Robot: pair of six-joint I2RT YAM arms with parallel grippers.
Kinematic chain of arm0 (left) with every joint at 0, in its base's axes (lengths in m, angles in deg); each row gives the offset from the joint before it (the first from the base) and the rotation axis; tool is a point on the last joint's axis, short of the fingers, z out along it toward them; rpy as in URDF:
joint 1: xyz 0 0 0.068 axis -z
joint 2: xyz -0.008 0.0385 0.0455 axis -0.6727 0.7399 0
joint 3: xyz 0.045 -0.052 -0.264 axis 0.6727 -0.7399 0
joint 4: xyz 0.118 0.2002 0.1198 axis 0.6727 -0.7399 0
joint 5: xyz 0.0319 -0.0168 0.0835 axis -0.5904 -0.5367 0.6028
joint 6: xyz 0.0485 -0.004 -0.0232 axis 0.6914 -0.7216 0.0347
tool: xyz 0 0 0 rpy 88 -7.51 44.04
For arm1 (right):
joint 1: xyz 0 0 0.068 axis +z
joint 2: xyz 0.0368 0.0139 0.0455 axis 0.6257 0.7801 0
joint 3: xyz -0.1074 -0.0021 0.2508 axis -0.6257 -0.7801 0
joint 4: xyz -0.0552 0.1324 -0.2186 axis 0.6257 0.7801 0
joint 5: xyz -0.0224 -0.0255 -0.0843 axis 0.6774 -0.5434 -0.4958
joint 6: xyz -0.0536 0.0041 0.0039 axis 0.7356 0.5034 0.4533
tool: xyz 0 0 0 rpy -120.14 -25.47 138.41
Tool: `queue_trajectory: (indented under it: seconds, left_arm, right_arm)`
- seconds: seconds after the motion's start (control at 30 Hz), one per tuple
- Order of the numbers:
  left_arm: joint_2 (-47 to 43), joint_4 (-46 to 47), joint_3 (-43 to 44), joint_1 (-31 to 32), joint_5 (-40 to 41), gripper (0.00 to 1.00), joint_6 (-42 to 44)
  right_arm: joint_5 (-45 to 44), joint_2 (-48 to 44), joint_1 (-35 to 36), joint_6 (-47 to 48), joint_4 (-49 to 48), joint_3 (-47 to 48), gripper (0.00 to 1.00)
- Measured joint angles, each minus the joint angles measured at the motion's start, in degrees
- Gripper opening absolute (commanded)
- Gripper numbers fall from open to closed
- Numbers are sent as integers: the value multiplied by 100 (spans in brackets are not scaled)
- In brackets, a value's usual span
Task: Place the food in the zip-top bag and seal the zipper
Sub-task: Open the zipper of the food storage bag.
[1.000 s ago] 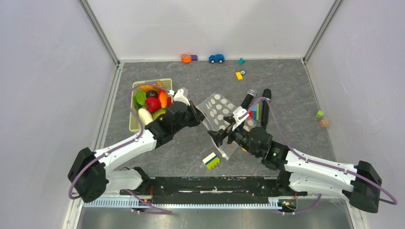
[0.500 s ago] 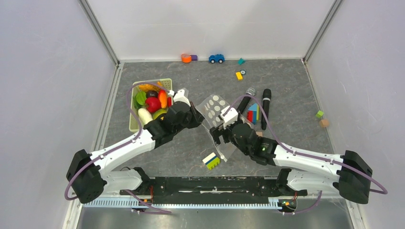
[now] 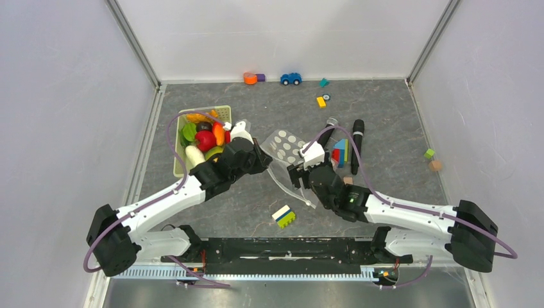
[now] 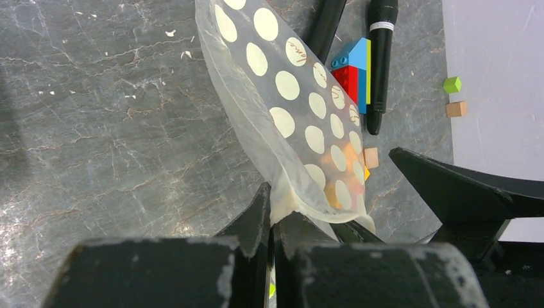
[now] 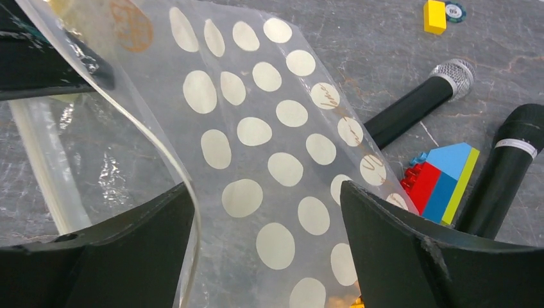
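Observation:
The food lies in the pale green basket [image 3: 181,168]: a red piece [image 3: 205,140], an orange carrot [image 3: 219,133], green [image 3: 188,131], white [image 3: 194,156] and dark purple [image 3: 204,126] pieces. The clear dotted zip-top bag [image 3: 286,145] lies mid-table, its near edge raised. My left gripper [image 3: 262,160] is shut on one edge of the bag [image 4: 289,96] and pinches the bunched film [image 4: 277,212]. My right gripper [image 3: 297,174] is open, with the dotted bag [image 5: 269,147] between its fingers [image 5: 410,256]. The whitish zipper [image 5: 51,170] runs along the bag's open mouth at left.
Two black microphones [image 3: 328,131] [image 3: 356,145] and a stack of coloured blocks [image 3: 342,152] lie right of the bag. A green, white and blue block [image 3: 284,216] lies near the front. A toy car [image 3: 290,78], an orange toy [image 3: 250,78] and small blocks sit by the far wall.
My right gripper has moved down onto the bag. The bag's near part has lifted off the table and its mouth has spread. The left gripper still holds its edge.

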Motion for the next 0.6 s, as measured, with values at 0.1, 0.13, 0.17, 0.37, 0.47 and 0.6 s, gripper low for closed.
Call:
queue_trajectory:
  seconds: [0.1, 0.13, 0.17, 0.37, 0.47, 0.6]
  left_arm:
    - [-31, -114, 33, 2, 11, 2, 0]
    - [-33, -168, 63, 0, 15, 2, 0]
    - [-33, -195, 83, 2, 20, 2, 0]
    - [-81, -428, 238, 7, 162, 6, 24]
    - [-195, -577, 284, 7, 297, 10, 111]
    - [-398, -824, 350, 13, 514, 25, 293]
  right_arm:
    - [-109, 118, 2, 33, -17, 0, 63]
    - [-142, 136, 4, 81, -39, 0, 49]
    - [-186, 138, 7, 162, -76, 2, 38]
    - [-426, 109, 26, 595, -374, 337, 0]
    - [-581, 26, 26, 754, -487, 590, 0]
    - [-833, -61, 26, 857, -503, 870, 0]
